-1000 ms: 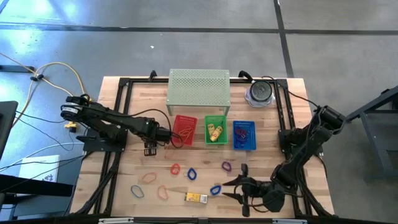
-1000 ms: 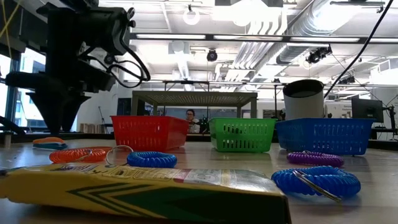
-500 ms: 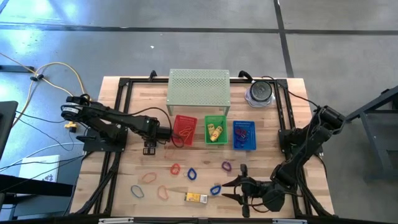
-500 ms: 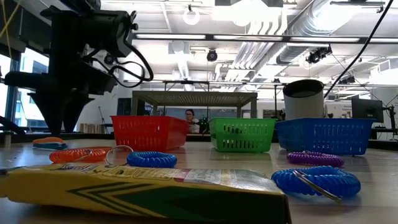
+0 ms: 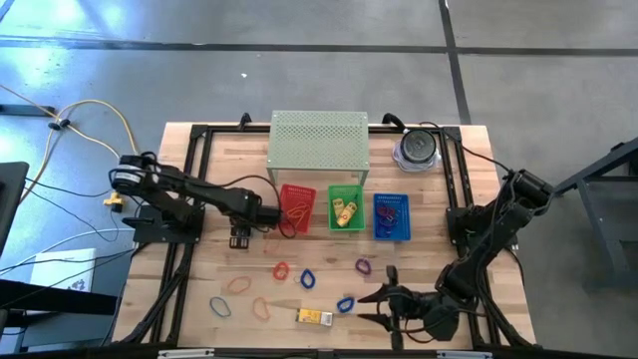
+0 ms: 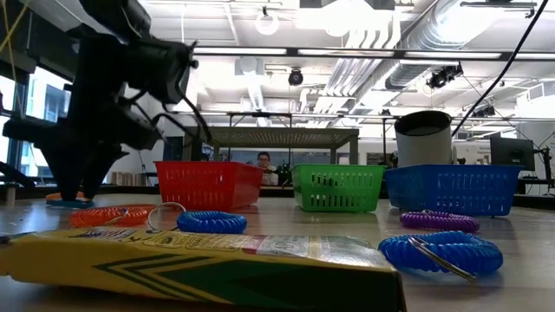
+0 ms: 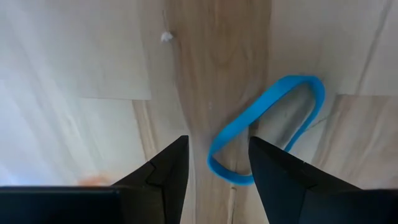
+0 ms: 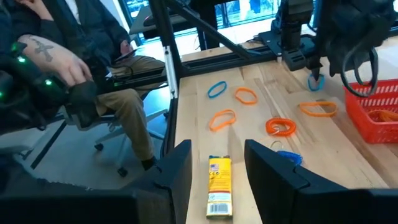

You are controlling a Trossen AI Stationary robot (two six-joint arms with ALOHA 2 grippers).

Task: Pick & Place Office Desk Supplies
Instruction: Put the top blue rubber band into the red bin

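My left gripper [image 5: 239,240] [image 7: 217,140] points straight down, open, low over a blue rubber band [image 7: 267,127] that lies flat on the wood. The band's near end lies between the fingers. Whether they touch it I cannot tell. My right gripper [image 5: 367,306] [image 8: 217,144] hangs open near the front edge, pointing at a yellow box [image 5: 314,317] [image 8: 219,177] flat on the table. More bands lie loose: orange [image 5: 237,284], red [image 5: 281,270], blue [image 5: 346,303], purple [image 5: 363,266]. Red [image 5: 295,209], green [image 5: 346,209] and blue [image 5: 392,216] baskets stand in a row.
A perforated pale-green stand [image 5: 319,148] and a round lidded container [image 5: 417,150] sit at the far edge. Black frame rails [image 5: 189,189] run along both sides. A person [image 8: 74,81] sits beyond the table's front edge. Bare wood lies between the baskets and the loose bands.
My left gripper has sunk toward the table over the blue band and has rolled a little about its own axis. Its fingers keep the same gap. My right arm has kept still.
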